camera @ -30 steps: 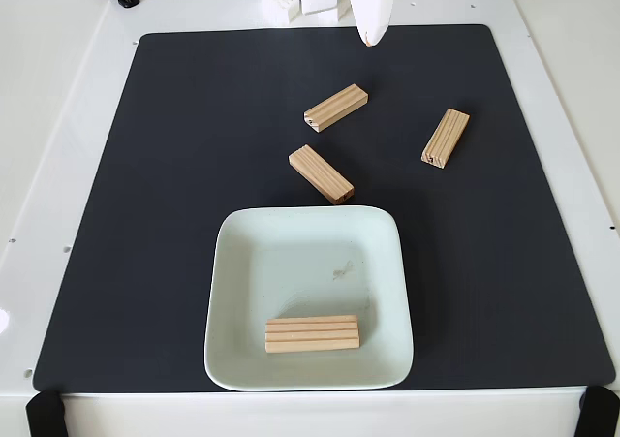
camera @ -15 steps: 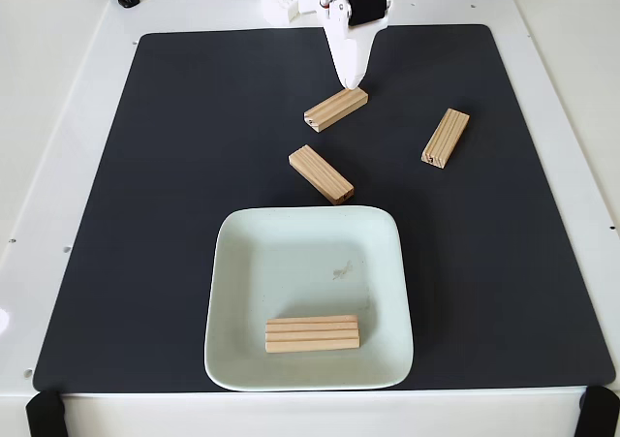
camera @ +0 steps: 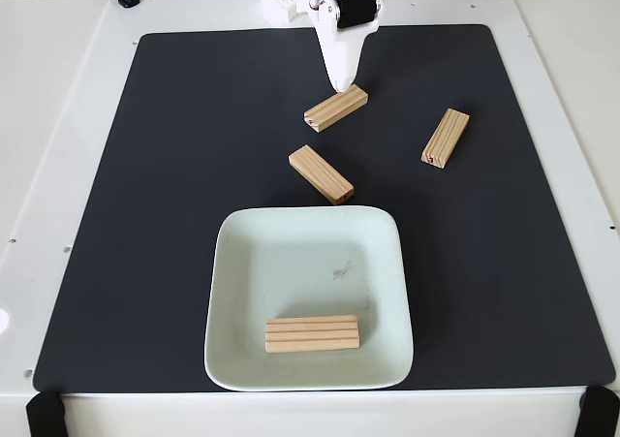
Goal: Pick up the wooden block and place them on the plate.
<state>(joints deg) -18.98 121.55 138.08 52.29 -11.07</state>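
In the fixed view the white gripper [camera: 341,85] points down at the far end of the black mat [camera: 194,166], its tip just above the nearest wooden block [camera: 336,108]; whether its fingers are open or closed cannot be told from this angle. A second block [camera: 321,174] lies a little below the gripper toward the camera, a third block [camera: 446,138] sits off to the gripper's right in the picture, well apart. The plate [camera: 242,292] rests farther down still, near the front edge of the white counter [camera: 58,88], with a fourth block [camera: 312,333] lying flat inside it.
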